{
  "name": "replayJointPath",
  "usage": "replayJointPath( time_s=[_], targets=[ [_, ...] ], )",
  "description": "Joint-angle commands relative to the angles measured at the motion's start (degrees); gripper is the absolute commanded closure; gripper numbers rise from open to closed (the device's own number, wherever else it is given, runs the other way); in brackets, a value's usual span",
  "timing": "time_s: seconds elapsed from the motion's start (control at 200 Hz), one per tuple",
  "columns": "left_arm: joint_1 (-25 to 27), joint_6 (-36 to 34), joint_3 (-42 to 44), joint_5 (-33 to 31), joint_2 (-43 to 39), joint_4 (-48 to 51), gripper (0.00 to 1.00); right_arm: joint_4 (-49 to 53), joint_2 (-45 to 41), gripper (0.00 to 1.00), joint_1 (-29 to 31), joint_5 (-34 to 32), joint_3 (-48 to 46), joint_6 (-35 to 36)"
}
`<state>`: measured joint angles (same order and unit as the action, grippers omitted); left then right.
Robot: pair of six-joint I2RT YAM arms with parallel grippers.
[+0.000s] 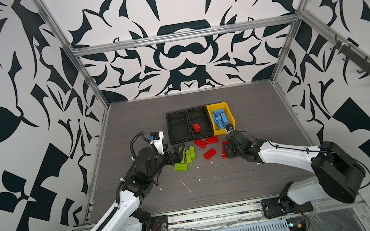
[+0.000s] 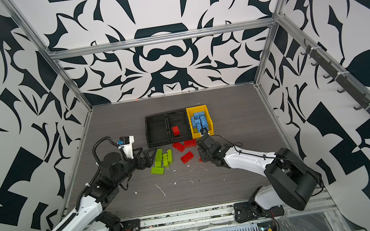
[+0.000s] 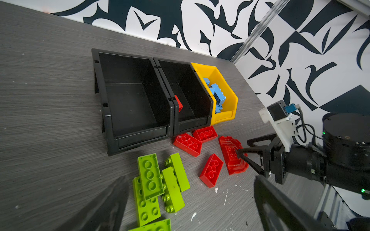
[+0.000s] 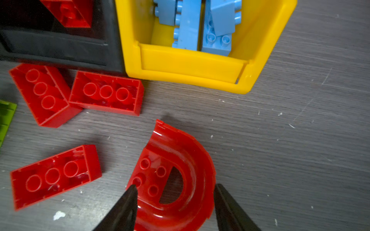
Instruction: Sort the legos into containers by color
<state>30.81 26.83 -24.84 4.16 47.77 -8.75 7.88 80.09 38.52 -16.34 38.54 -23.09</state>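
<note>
The right arm reached in low from its side, wrist tipped down in front of the yellow bin (image 4: 192,66), and the right gripper (image 4: 174,187) stood about half open astride the red arch (image 4: 192,152), one black finger at each flank. Whether they pressed on it could not be told. The arch lay flat on the grey wood-grain table (image 4: 300,140), glossy, curved and hollow side up. The left arm stretched forward. The left gripper (image 3: 190,179) was spread wide, held nothing and hung over the lime green bricks (image 3: 150,174), a loose, studded cluster. Three red bricks (image 4: 106,93) lay underside up just before the joined black bins (image 3: 138,138). One red brick (image 1: 196,127) sat in the black bin beside the yellow one, which was piled with light blue bricks (image 1: 220,117).
</note>
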Motion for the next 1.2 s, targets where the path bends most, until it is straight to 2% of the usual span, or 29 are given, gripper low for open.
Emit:
replayJointPath(
  time_s=[0.0, 0.305, 0.65, 0.855, 0.955, 1.195],
  targets=[
    [-0.18, 0.32, 0.57, 0.76, 0.13, -1.12, 0.0, -0.06, 1.56, 0.37, 0.8, -1.33, 3.08, -1.15],
    [-0.14, 0.19, -0.08, 2.36, 2.22, -1.55, 0.0, -1.38, 8.01, 0.42, 1.57, -1.32, 5.52, -1.26],
    [-0.15, -0.24, -0.64, 2.66, 2.39, -0.8, 0.0, 3.53, 10.54, 0.54, 1.82, -6.43, 7.33, -0.73],
    [-0.16, -0.24, -0.65, 2.64, 2.59, -0.83, 0.0, 7.01, 6.74, 0.5, 2.49, -9.0, 6.26, -1.4],
    [-0.16, -0.2, -0.6, 2.75, 2.59, -0.91, 0.0, 6.88, 4.5, 0.45, 2.96, -8.44, 6.0, -1.29],
    [-0.2, -0.2, -0.64, 2.81, 2.59, -0.9, 0.0, 6.82, 5.31, 0.46, 3.71, -6.75, 8.04, -1.45]
  ],
)
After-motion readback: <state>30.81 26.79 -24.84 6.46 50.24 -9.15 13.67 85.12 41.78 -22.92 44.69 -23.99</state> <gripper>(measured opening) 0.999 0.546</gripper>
